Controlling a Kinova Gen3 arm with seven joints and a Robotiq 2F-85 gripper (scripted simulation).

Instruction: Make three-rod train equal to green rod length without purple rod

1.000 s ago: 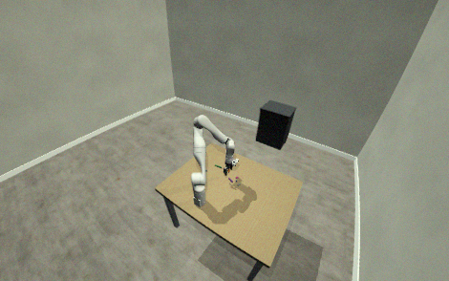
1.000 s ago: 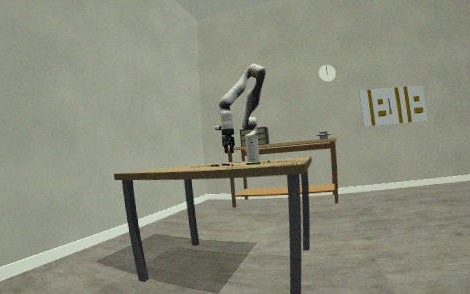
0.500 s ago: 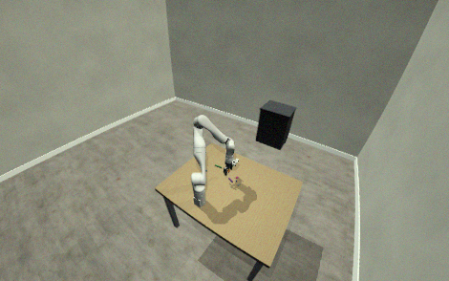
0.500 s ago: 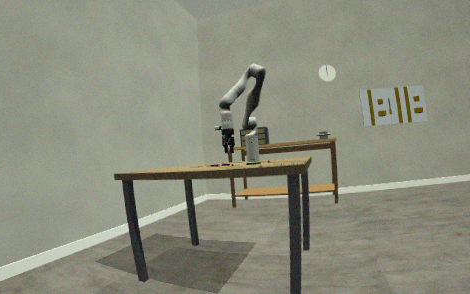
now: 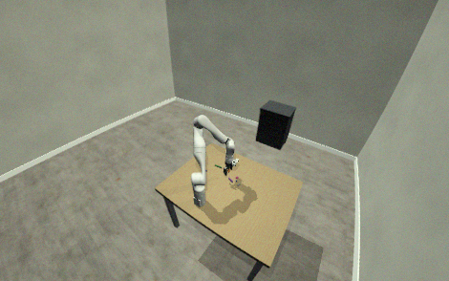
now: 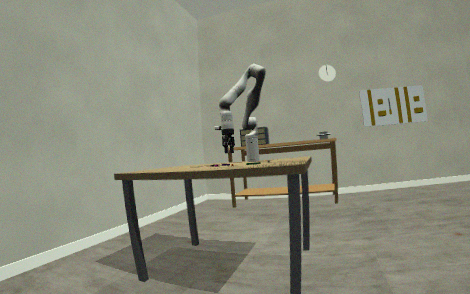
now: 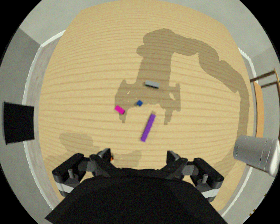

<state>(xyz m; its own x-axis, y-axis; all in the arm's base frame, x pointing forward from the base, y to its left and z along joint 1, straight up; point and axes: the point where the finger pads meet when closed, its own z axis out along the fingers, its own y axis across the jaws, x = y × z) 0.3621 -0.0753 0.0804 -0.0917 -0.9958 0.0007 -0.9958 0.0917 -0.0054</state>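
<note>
My gripper (image 7: 138, 156) is open and empty, held well above the wooden table; it also shows in the top view (image 5: 225, 172) and in the exterior view (image 6: 228, 148). In the wrist view a purple rod (image 7: 148, 127) lies flat on the table, ahead of the fingers. A short magenta rod (image 7: 120, 108) lies a little to its left and farther off. A tiny blue rod (image 7: 139, 103) lies just right of the magenta one. In the top view the green rod (image 5: 218, 166) lies on the table left of the gripper, and the purple rod (image 5: 230, 180) and the magenta rod (image 5: 237, 178) lie below it.
The arm's base (image 5: 199, 195) stands at the table's near left edge. A black cabinet (image 5: 275, 124) stands on the floor by the back wall. A second wooden table (image 6: 294, 146) with a small pot (image 6: 323, 134) stands behind in the exterior view.
</note>
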